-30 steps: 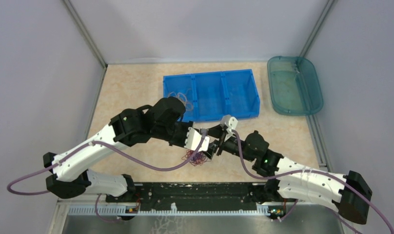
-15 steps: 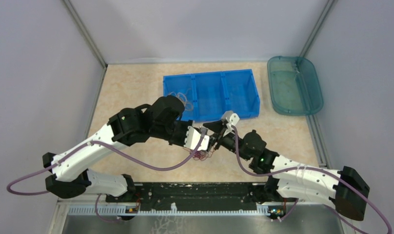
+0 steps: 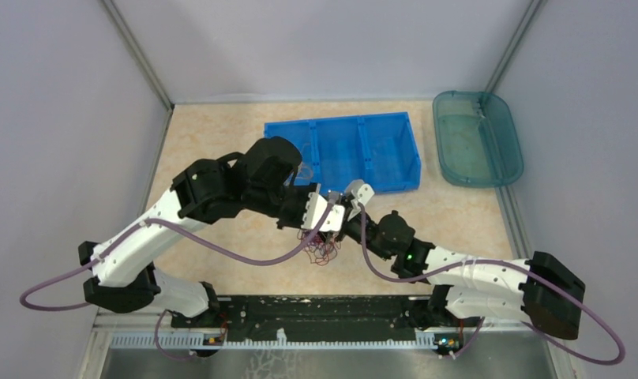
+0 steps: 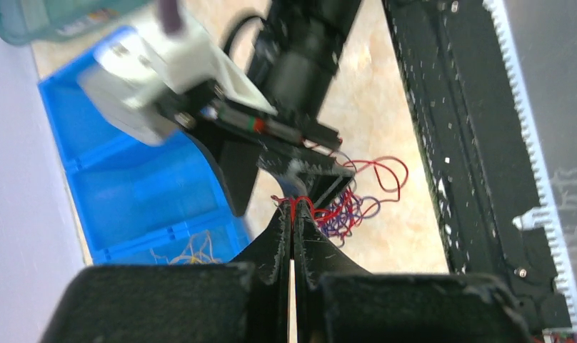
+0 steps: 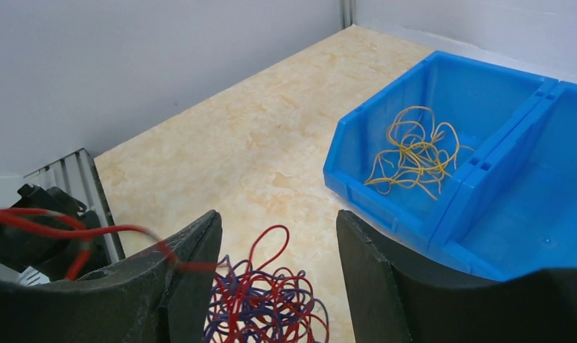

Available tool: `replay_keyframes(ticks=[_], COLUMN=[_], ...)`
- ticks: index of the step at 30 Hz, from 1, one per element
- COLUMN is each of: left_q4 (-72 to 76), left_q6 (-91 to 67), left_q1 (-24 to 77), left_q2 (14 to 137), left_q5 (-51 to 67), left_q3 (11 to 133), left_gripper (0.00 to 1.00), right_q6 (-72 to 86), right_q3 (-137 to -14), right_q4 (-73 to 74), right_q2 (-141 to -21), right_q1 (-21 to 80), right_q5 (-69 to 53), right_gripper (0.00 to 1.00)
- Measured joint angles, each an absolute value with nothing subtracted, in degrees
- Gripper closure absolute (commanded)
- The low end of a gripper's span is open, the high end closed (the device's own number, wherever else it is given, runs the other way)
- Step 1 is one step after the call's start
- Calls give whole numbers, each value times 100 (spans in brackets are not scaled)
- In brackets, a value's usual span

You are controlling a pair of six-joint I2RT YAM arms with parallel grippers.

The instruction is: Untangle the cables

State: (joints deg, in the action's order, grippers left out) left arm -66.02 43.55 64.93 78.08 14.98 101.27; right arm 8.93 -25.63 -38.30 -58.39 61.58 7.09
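even bright light, slight motion blur

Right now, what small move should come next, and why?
Probably lower the right pincer and close it on the tangle. It hangs open over that red and purple bunch, while the left pincer is shut on a red strand; pinning the bunch should let that strand pull free.

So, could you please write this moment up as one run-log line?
left gripper: shut on red cable | right gripper: open at red-purple tangle | yellow cables: in blue bin
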Motion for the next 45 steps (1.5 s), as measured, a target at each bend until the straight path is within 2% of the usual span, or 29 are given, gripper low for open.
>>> replay_keyframes(ticks=[6,10,21,32,41,45], left_q4=[-7067,-7159,-6394,-6073,-4947,-3566], left_q6=[4080,3988,3938,4410,5887,6934], left_q1=[6484,6484,6477,6477,6477,6477], left_q2=[8333,8388,7953,7721,7199,7028], left_q5=[2032,2204,1984,1188,132,-425], left_q3=[11638,12036,11848,11911,11542,11450], left_gripper=[100,100,100,100,100,100], right_q6=[838,851,1177,1638,1828,1828], right_q3=[-2609,-2714,-2580,-1990,-1660,-1459], right_q4=[-4082,-4322,-5210,-6147,-6759,-6563], right_q2=[-6073,-6241,-7002,-7800,-8130,-8307], right_q1=[6222,6233,6287,6289,6289,6289], right_q5=[814,836,921,1205,1498,1649], right_gripper=[43,48,54,55,53,52])
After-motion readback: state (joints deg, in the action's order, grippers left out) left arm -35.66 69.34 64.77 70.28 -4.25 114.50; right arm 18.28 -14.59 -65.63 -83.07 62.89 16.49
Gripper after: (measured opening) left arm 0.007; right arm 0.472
